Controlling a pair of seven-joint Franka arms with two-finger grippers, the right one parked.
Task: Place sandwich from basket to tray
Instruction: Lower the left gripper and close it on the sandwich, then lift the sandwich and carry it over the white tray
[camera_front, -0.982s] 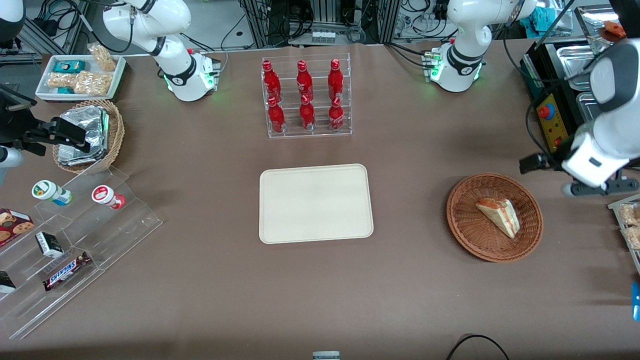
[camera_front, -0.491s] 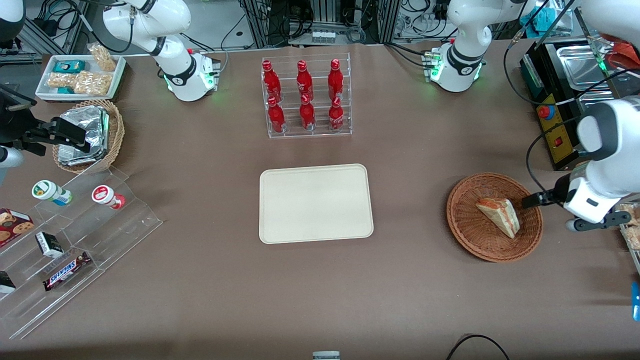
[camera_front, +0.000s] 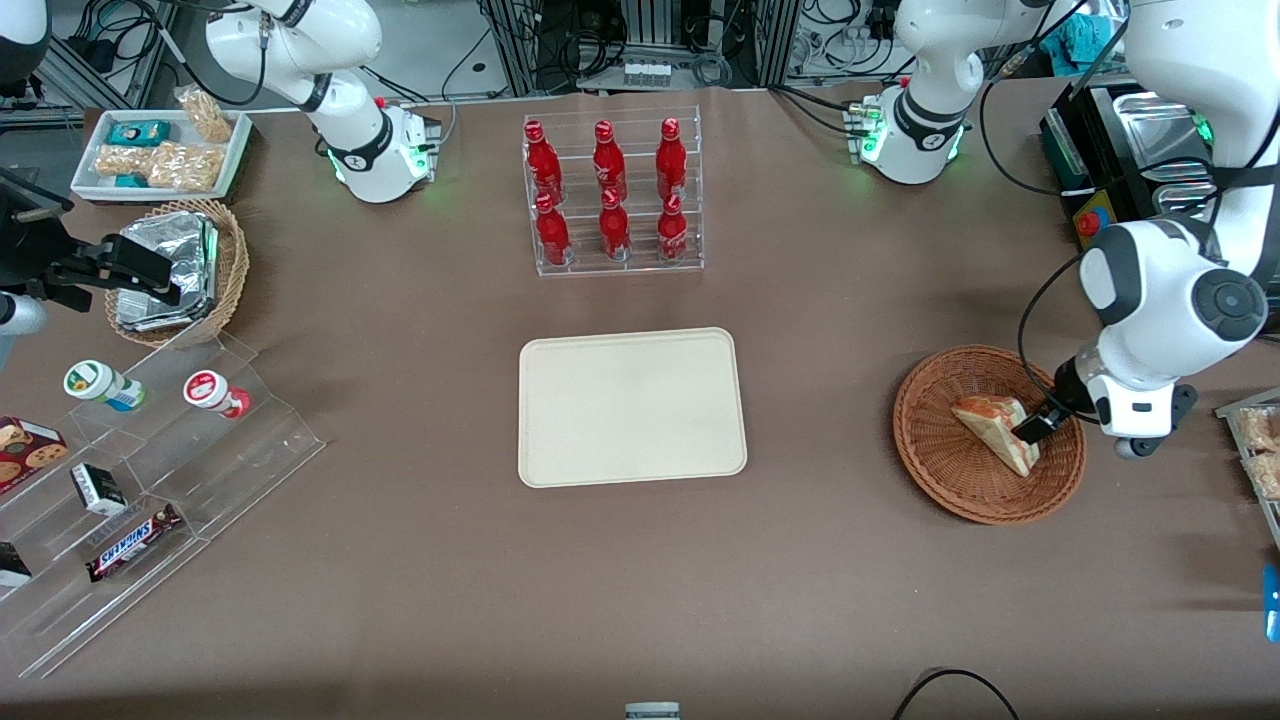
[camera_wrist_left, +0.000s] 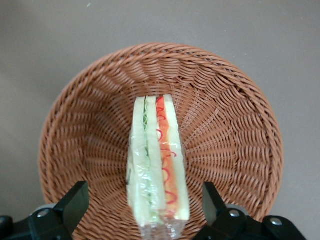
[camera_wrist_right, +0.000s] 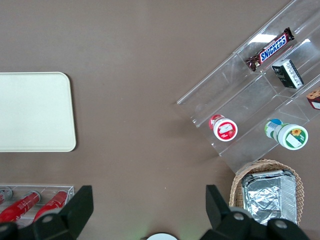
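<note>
Sandwich sits in the reddish wicker basket, cut edge up w/ red, orange & green layers showing. Hand hangs just above it, fingers spread wide either side, not touching, holding nothing. Cream tray lies mid-bench, well apart from basket, toward parked arm's end.

Spreading a matt brown table top across the whole work area, taking even light and throwing only soft shadows. Lining the edge farthest from the front camera with metal rack frames and tangled black cables, with pale grey floor showing between them. Standing a black-cased unit with steel pans and a red button at the working arm's end
</note>
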